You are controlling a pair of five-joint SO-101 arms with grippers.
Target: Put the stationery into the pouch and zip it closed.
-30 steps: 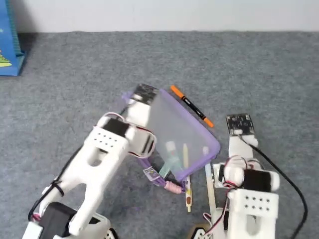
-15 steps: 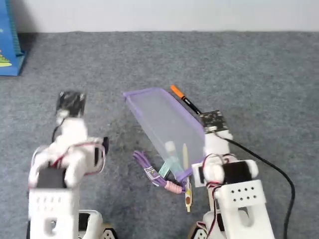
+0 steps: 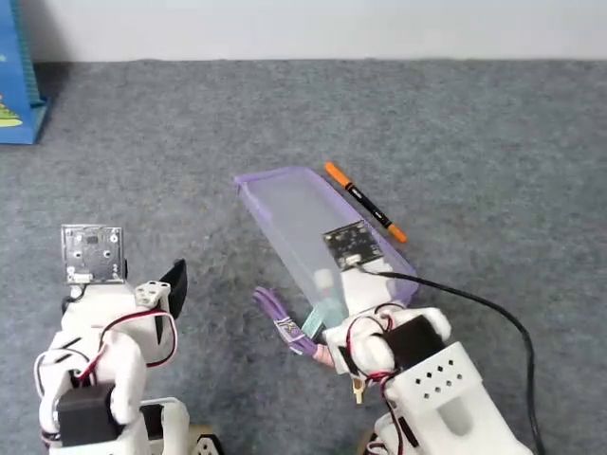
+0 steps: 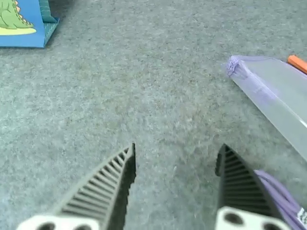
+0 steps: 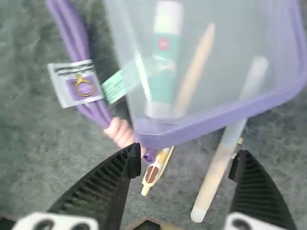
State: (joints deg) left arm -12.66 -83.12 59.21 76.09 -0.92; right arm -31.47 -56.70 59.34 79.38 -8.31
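Grey felt covers the table (image 3: pixel 493 123), with a white wall (image 3: pixel 303 28) at twelve o'clock and a blue box (image 3: pixel 14 85) at ten. The pouch (image 3: pixel 303 218) lies mid-table, an orange pen (image 3: pixel 365 201) at its two o'clock. From the left wrist, the left tool (image 4: pixel 177 158) gapes over felt. From the right wrist, the right tool (image 5: pixel 188 153) gapes above the pouch.

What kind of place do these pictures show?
Probably a tabletop robot test setup: a left arm and right arm stand at a grey carpeted table, with a purple-edged pouch and orange marker laid out.
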